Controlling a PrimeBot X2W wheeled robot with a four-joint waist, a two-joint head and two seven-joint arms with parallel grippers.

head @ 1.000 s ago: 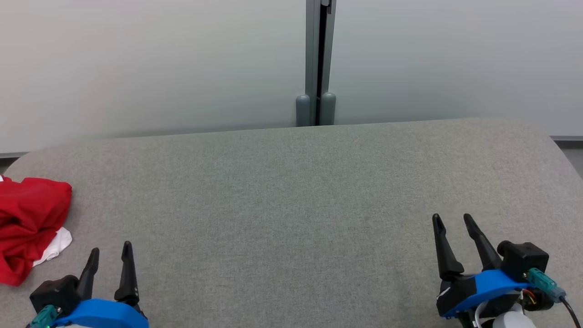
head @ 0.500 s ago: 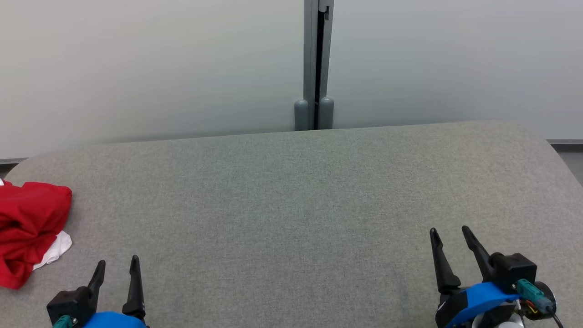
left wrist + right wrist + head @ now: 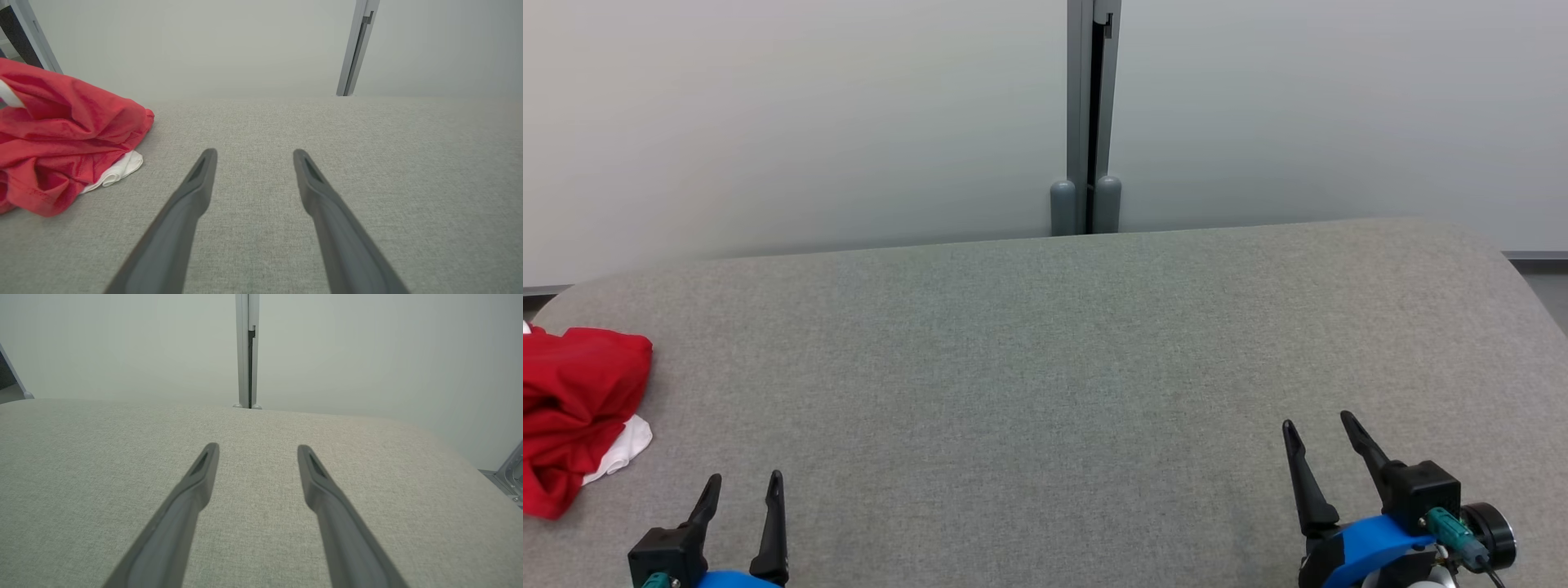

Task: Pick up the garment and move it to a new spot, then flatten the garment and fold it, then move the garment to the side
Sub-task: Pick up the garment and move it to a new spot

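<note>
Since the crumpled red garment (image 3: 580, 408) of thin, soft-looking cloth lies bunched at the left end of the grey woven upholstered surface (image 3: 1045, 351), untouched by me, I judge the task barely begun: pick-up, move, flattening, folding and setting aside are all left. My left gripper (image 3: 745, 476) hovers near the heap, its two long dark fingers spread with nothing between them; my right gripper (image 3: 1316, 420), well apart from it, is likewise spread and empty. Deep creases and a stitched hem show, and a small fold of white cloth (image 3: 625, 445) peeks from beneath. The surface is matte, finely textured, round-cornered.
</note>
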